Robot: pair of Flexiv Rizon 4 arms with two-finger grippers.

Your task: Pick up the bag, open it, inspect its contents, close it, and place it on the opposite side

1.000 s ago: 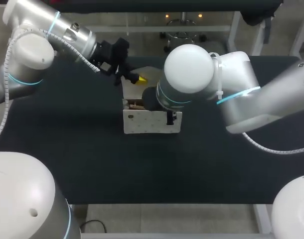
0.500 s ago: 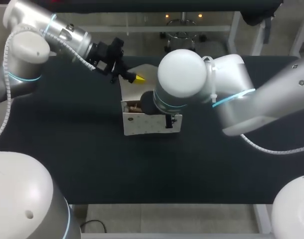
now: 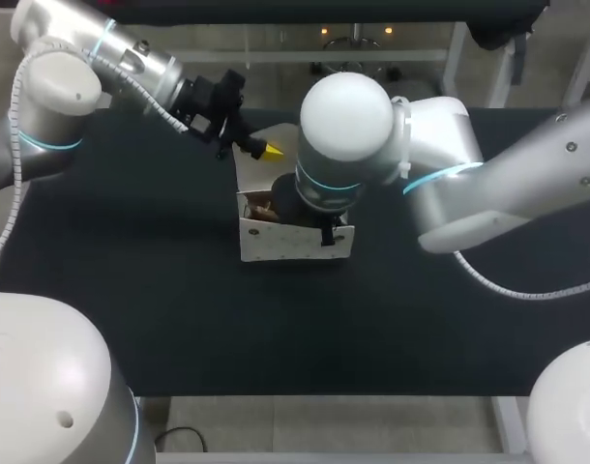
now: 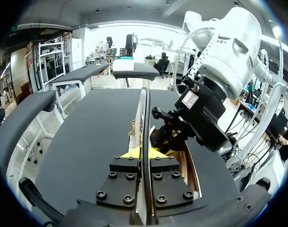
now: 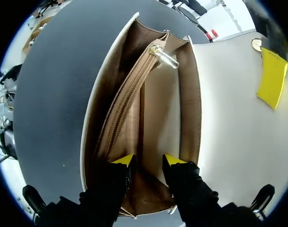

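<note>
Black table top (image 3: 131, 290), dark cloth all across.

Bag (image 3: 285, 242): pale cream, standing upright near the table's middle, flap (image 5: 229, 118) lifted, mouth uncovered.

Left gripper (image 4: 145, 152): my jaws are drawn close together on the flap. The flap's thin edge runs straight out ahead between the two yellow tips, which press it from both sides. From above, this gripper sits at the far side of the bag, and the flap rises to it. Just ahead of these jaws and a little to one side, my right arm (image 3: 450, 174) hangs over the bag's mouth, its black wrist pointing down into it.

Right gripper (image 5: 148, 160): jaws narrow but not closed, with a clear gap between the yellow tips, gripping nothing. Both tips are inside the bag's mouth, with tan lining showing between them.
- Ahead of the jaws: a middle pocket closed by a tan zip (image 5: 130, 99), its metal pull (image 5: 165, 56) at the far end.
- Open compartments lie on either side of the zip pocket.
- Beside the jaws, on the flap's inner face: a small round gold stud (image 5: 256, 44) and one yellow tip of my left gripper.

Contents deep in the compartments: cannot tell.
</note>
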